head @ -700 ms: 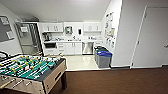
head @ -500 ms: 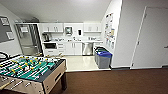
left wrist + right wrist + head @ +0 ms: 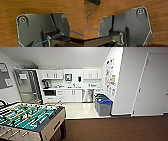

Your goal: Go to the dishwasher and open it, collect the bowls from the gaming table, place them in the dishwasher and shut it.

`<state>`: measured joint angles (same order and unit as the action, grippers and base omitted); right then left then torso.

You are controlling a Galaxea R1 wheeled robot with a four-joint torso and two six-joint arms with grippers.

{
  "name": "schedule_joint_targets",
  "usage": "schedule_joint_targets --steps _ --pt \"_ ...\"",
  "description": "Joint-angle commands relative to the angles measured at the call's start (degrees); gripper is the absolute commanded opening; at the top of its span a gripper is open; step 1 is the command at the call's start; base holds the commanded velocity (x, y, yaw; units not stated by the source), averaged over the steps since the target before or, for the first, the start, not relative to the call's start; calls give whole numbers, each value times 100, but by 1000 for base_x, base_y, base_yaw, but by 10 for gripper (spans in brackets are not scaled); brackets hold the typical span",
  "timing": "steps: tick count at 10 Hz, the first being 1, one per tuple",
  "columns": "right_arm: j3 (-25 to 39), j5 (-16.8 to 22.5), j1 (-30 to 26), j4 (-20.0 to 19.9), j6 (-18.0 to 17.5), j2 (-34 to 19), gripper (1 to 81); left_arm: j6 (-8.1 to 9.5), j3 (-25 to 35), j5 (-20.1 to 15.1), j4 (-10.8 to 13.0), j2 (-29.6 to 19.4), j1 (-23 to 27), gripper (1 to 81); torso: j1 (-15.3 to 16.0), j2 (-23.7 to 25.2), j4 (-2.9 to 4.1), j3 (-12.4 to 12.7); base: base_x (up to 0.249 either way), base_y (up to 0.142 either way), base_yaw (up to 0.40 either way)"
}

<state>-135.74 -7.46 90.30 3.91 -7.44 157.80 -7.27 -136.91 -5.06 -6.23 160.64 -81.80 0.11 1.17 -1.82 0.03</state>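
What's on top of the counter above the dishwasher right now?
Above the dishwasher the white counter carries a few small items near the tap, too blurred to name. A dark coffee machine stands at its far end. The dishwasher door is shut, so its inside is hidden.

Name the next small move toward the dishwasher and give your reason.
Probably drive straight ahead onto the pale kitchen floor. The dishwasher sits shut under the far counter, well beyond reach. The foosball table stands to the left and the bins to the right, leaving a lane between.
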Motion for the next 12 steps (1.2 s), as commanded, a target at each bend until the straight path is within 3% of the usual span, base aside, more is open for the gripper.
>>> schedule_joint_targets --steps 1,12 --pt "84 263 -288 75 23 -105 811 -3 42 -329 -54 -84 370 811 0 0 0 0 110 0 0" --pt "119 271 -323 75 49 -105 811 -3 33 -321 -54 -84 362 811 0 0 0 0 128 0 0"
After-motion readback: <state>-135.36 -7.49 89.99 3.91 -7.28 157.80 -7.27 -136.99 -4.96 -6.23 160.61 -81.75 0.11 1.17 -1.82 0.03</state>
